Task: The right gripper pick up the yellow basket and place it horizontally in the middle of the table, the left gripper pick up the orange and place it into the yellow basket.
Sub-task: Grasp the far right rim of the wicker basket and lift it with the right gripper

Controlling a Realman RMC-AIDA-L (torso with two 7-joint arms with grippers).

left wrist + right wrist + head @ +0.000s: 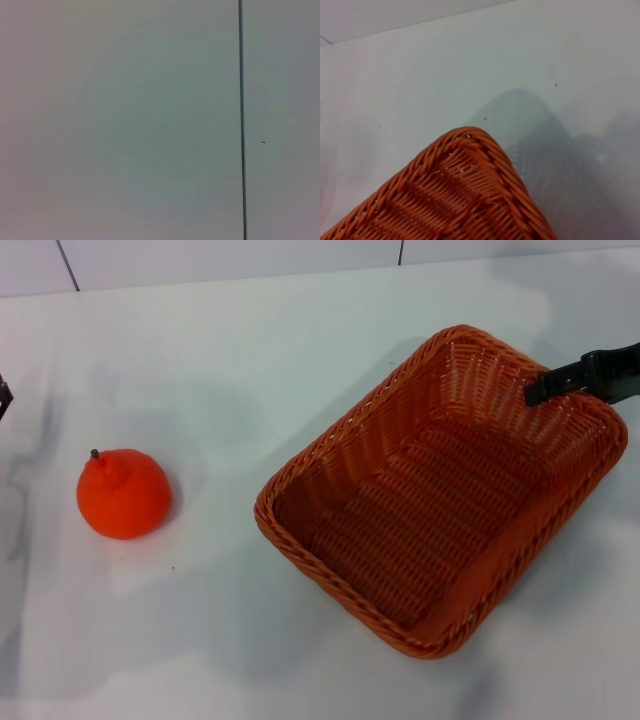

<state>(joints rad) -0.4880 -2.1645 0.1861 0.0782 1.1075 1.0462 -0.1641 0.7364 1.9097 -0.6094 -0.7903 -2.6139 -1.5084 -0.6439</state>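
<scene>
Tool of the right arm reaches in from the right edge of the head view, its dark tip over the far right rim of the orange basket; whether the tip is spread or pinching the rim, I cannot tell. The basket lies at an angle on the white counter, to the right of the middle, so the step in hand seems to be the grasp or the first move. To do it well, the hold should take the braided rim firmly, because a one-sided hold on so large a basket may let it tilt; then it should be turned until its long side lies crosswise.

The basket is woven wicker, orange-brown, with sloped ribbed walls and a thick braided rim. The orange sits well apart on the left, round, with a raised knob and a small dark stem. The counter is smooth and pale. The left tool is barely visible at the left edge of the head view; its wrist view shows only a plain surface.
</scene>
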